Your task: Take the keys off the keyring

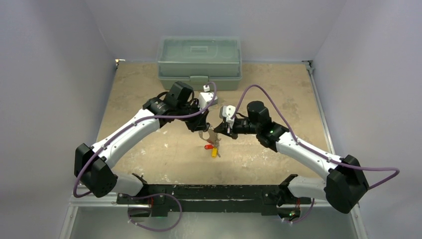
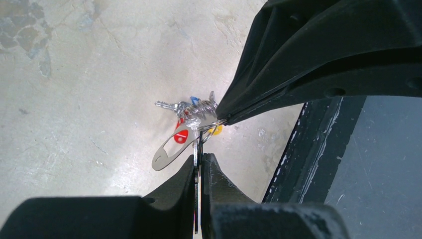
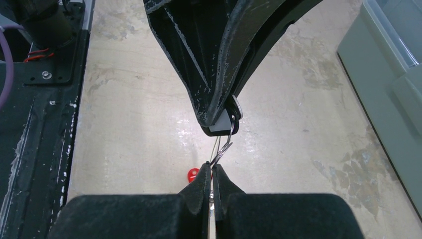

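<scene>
Left wrist: keys (image 2: 191,110), keyring (image 2: 160,159) seen | right wrist: red tag (image 3: 192,175), keyring seen | left gripper (image 2: 200,157) clamped on key, right gripper (image 3: 211,169) clamped on wire loop (image 3: 224,145)

It was a robot lab test cell. Plain pale walls (image 1: 50,74) boxed in a worn, stained beige table (image 1: 149,89) on three sides. Two white-and-black arms, left (image 1: 134,129) and right (image 1: 303,149), were bolted to a black rail (image 1: 209,191) at the near edge, with purple cables (image 1: 259,89) looping off them. A green plastic toolbox (image 1: 199,59) stood at the back wall.
</scene>
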Controlling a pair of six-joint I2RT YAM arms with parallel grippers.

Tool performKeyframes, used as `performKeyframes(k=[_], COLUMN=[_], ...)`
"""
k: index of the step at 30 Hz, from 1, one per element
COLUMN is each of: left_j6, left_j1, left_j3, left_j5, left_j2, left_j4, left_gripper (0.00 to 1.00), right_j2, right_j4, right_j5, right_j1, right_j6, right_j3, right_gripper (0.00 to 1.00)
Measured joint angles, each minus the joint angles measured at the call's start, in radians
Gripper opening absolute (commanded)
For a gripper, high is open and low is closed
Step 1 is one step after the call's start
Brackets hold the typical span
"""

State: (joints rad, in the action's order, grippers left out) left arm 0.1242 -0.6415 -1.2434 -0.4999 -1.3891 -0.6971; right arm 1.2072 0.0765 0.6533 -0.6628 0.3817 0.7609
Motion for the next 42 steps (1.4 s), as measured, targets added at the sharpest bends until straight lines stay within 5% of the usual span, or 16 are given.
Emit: performKeyframes(k=[8, 13, 18, 34, 42], left_j6=[-0.018, -0.005, 0.006, 0.051, 0.055], left_j1=[0.001, 0.008, 0.011, 0.013, 0.013], left_j3=[-0.023, -0.032, -0.032, -0.032, -0.032], left_j5=[0.004, -0.058, -0.090, -0.126, -0.133], left_j2=[-0.027, -0.032, -0.021, -0.011, -0.011], left_j4=[-0.010, -0.015, -0.015, -0.018, -0.019], left_gripper=[0.00, 0.00, 0.00, 0.00, 0.00], right_j2=[-0.006, -0.006, -0.005, 0.017, 0.035], right_j4=[-0.010, -0.019, -0.024, -0.024, -0.038], right_j5=[0.002, 0.028, 0.052, 0.045, 0.045], right_j1=[0.000, 0.000, 0.000, 0.000, 0.000], right_j6=[0.016, 0.018, 0.000, -0.092, -0.081], right_j3=[0.000, 0.000, 0.000, 0.035, 0.085], right_gripper=[0.00, 0.33, 0.43, 0.41, 0.26])
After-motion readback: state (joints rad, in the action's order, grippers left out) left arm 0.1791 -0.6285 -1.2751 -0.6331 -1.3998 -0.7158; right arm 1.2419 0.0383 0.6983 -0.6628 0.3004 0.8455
